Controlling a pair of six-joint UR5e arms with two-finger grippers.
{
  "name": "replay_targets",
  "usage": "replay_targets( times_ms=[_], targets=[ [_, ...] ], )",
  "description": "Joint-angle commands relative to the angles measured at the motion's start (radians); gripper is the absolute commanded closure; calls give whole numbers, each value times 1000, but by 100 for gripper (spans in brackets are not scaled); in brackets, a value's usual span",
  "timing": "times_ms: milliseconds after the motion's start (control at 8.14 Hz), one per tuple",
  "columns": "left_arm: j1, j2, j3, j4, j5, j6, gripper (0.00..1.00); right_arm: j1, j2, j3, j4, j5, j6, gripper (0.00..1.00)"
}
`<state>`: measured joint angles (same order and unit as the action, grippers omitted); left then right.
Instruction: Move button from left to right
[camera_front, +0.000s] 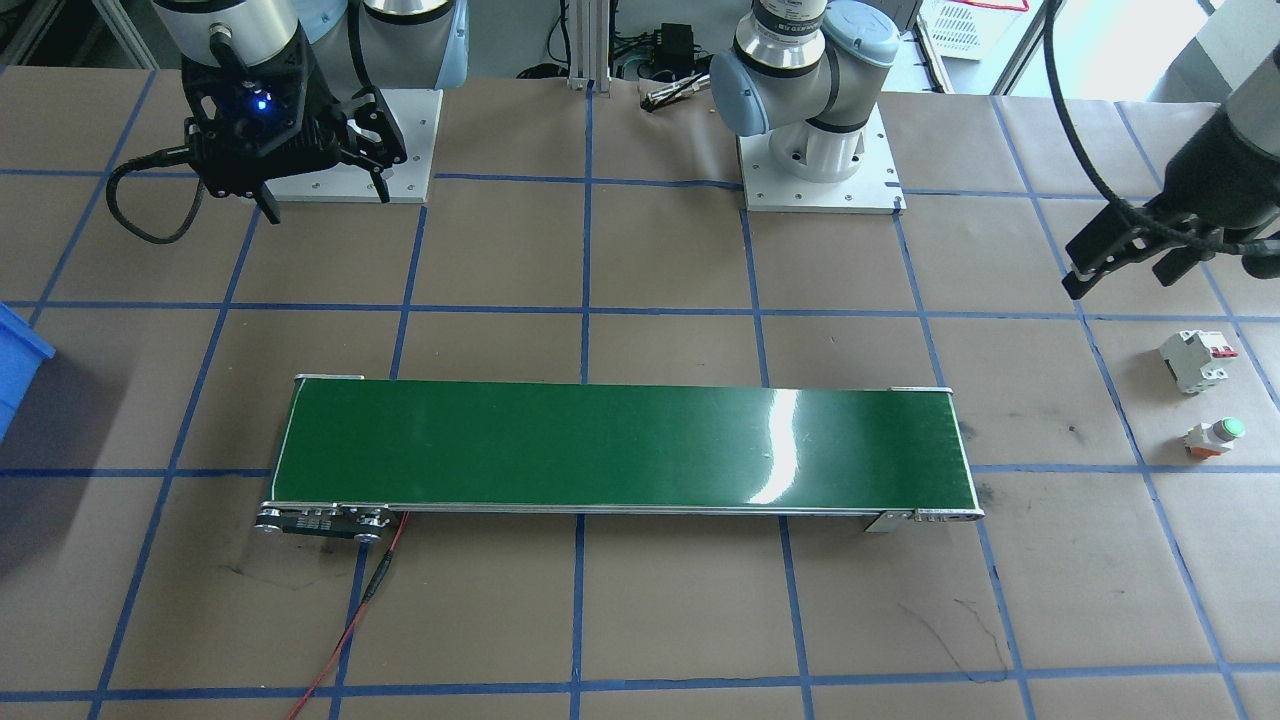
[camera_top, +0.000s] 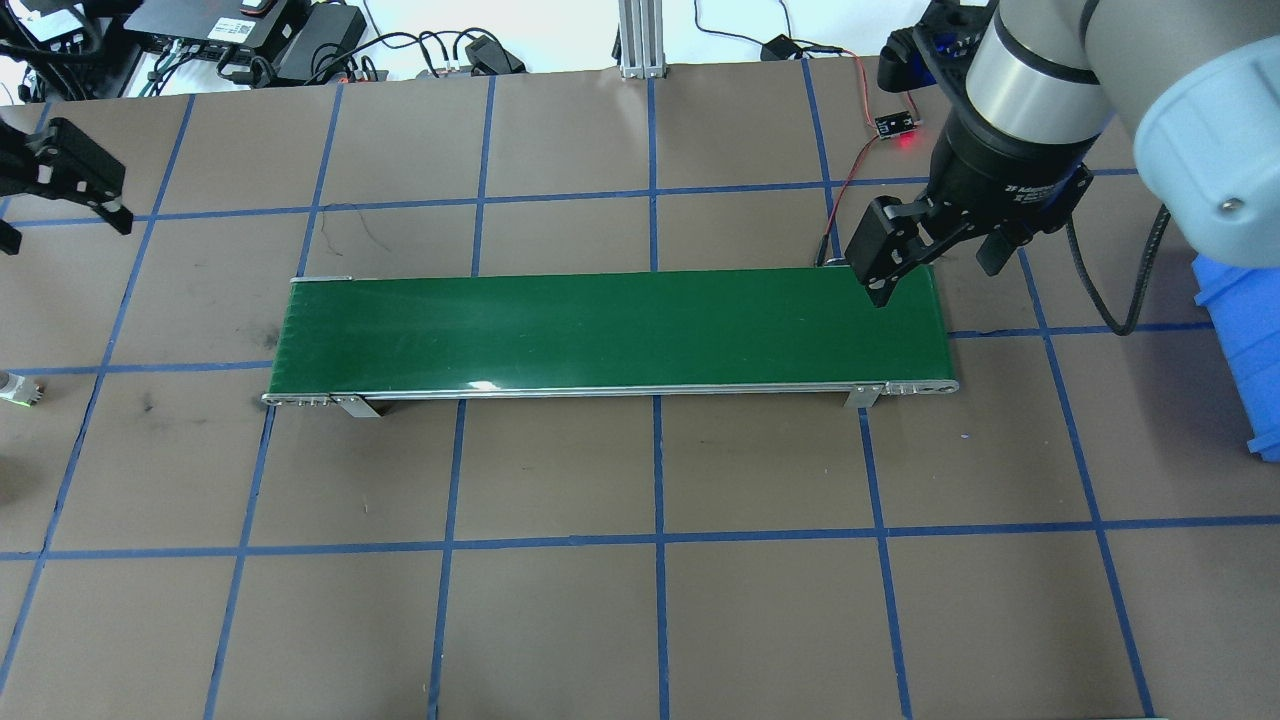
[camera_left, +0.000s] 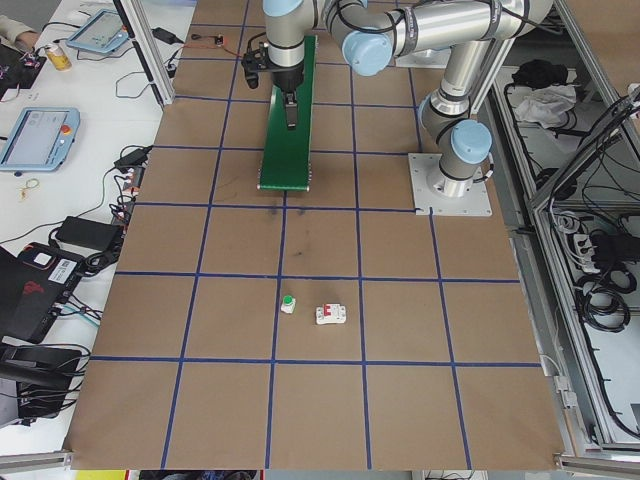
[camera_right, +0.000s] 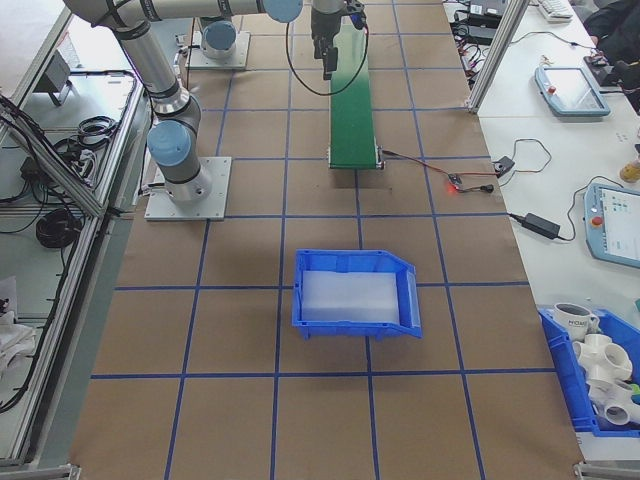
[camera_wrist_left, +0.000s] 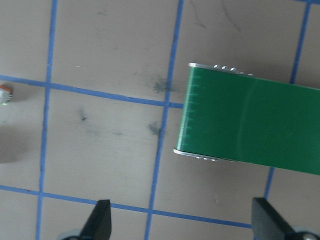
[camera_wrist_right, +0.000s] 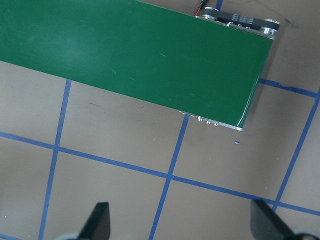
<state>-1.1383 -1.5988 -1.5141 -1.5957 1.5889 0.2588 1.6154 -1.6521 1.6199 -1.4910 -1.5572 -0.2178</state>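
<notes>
The button (camera_front: 1215, 437), green-capped with a white body and orange-red base, lies on the brown table paper past the conveyor's end on my left side. It also shows at the overhead view's left edge, button (camera_top: 18, 390), in the left side view, button (camera_left: 288, 303), and partly at the left wrist view's edge, button (camera_wrist_left: 5, 95). My left gripper (camera_front: 1120, 258) hangs open above the table, behind the button and apart from it, with nothing between its fingers (camera_wrist_left: 100, 220). My right gripper (camera_top: 935, 272) is open and empty over the belt's right end.
A green conveyor belt (camera_top: 610, 330) lies across the table's middle, a red wire at its right end. A white circuit breaker (camera_front: 1197, 360) with red levers sits just in front of the button. A blue bin (camera_top: 1245, 340) stands at the right side, seen whole as the bin (camera_right: 355, 290).
</notes>
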Motion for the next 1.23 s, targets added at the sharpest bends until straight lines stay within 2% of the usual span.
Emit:
replay_targets(
  times_ms=[0,246,492,615,860,1106],
  targets=[
    [125,-88,8,3,80,283,0,1,0,0,0,0,0,0],
    [271,-144,14,20,77,513,0,1,0,0,0,2,0,0],
    [336,-219,15,63,79,718,0,1,0,2,0,3,0,0],
    [350,-249,14,72,79,740,0,1,-2,2,0,9,0,0],
    [356,-324,12,300,79,886,0,1,-2,2,0,11,0,0],
    [383,-358,8,324,79,893,0,1,-2,0,0,3,1,0]
  ],
)
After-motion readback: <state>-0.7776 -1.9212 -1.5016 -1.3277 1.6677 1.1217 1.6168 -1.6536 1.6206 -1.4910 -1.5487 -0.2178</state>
